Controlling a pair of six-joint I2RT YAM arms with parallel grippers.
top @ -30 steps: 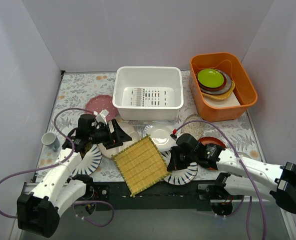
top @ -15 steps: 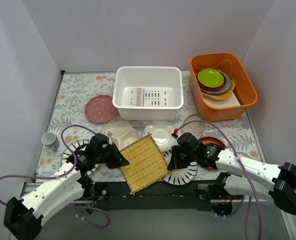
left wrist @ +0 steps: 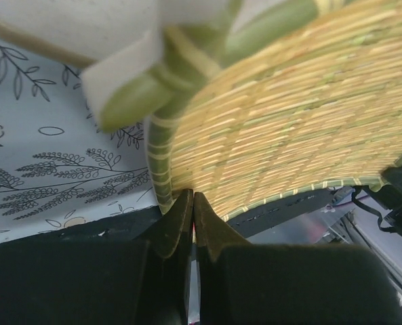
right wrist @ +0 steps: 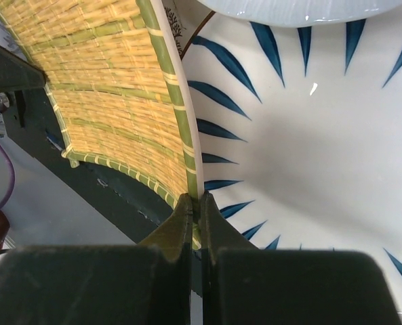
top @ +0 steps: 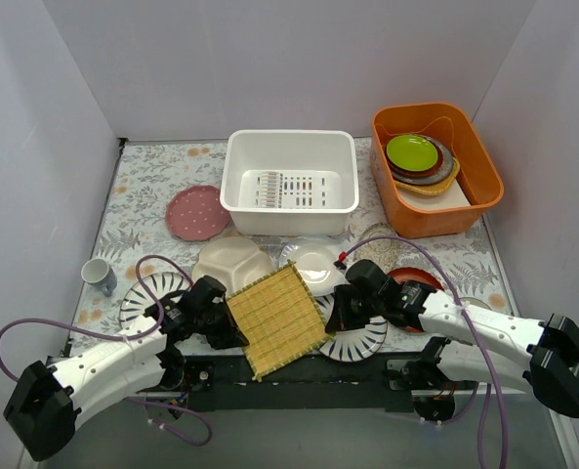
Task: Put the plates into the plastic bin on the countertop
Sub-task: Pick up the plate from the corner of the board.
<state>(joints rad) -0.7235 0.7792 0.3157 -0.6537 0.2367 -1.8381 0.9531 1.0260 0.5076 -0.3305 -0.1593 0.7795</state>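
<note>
A square yellow bamboo mat (top: 274,318) lies at the front over part of a blue-striped plate (top: 362,339). My left gripper (top: 235,330) is shut on the mat's left edge (left wrist: 161,169); my right gripper (top: 334,315) is shut on its right edge (right wrist: 186,159), with the striped plate's rim (right wrist: 302,156) against one finger. The mat bows between them. Another striped plate (top: 143,293), a pink dotted plate (top: 198,212), a cream sectioned plate (top: 228,262), a glossy white plate (top: 313,262), a beige plate (top: 382,249) and a red-brown plate (top: 413,281) lie on the countertop (top: 152,176). The white plastic bin (top: 289,135) holds no plates.
An orange tub (top: 484,176) with stacked lime-green and brown dishes stands at the back right. A small cup (top: 99,275) sits near the left wall. Purple cables loop from both arms over the front of the table.
My left arm swung from the cream plate down to the mat's left edge and its jaws closed there. The right arm has kept its place.
</note>
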